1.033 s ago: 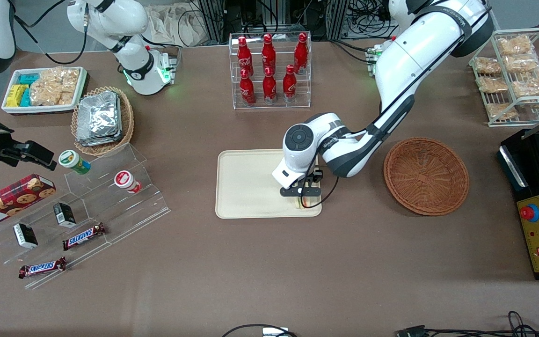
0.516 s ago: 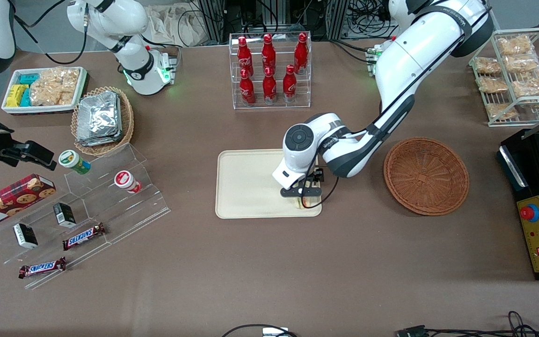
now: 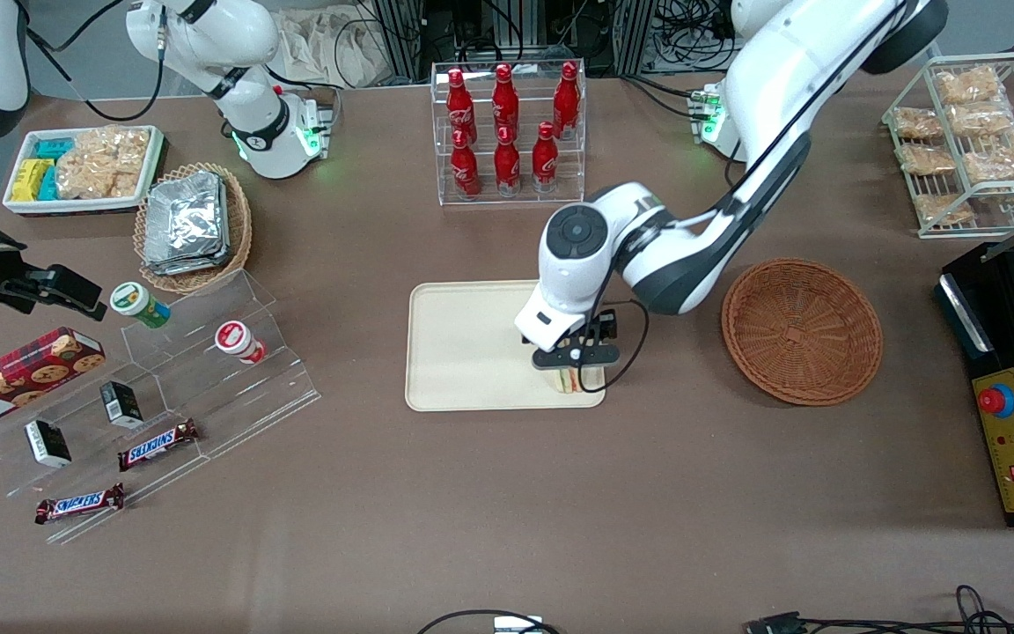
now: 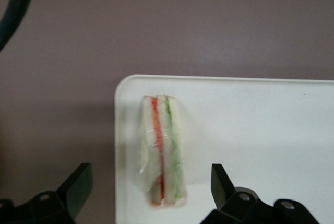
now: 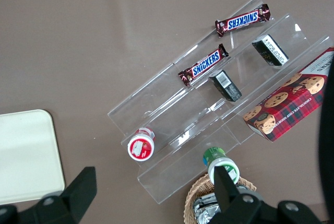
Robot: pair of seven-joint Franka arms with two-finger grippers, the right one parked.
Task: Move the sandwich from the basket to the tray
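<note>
The sandwich (image 3: 570, 380) stands on its edge on the cream tray (image 3: 472, 343), in the tray corner nearest the front camera and the reddish-brown basket (image 3: 802, 330). The basket is empty. My left gripper (image 3: 576, 357) hangs just above the sandwich, open, touching nothing. In the left wrist view the sandwich (image 4: 162, 145) shows its red and green layers in clear wrap, lying close to the tray's (image 4: 261, 145) rounded corner. The gripper (image 4: 149, 171) is spread wide, with one fingertip (image 4: 78, 182) over the table and the other over the tray.
A clear rack of red bottles (image 3: 507, 132) stands farther from the front camera than the tray. Toward the parked arm's end are a clear stepped shelf with snacks (image 3: 172, 379), a tan basket of foil packets (image 3: 194, 224) and a white bin (image 3: 80, 167). A wire rack (image 3: 973, 141) and a black control box (image 3: 1013, 387) stand at the working arm's end.
The left arm has lifted, and the gripper has risen off the sandwich. The sandwich stays in the same spot on the tray.
</note>
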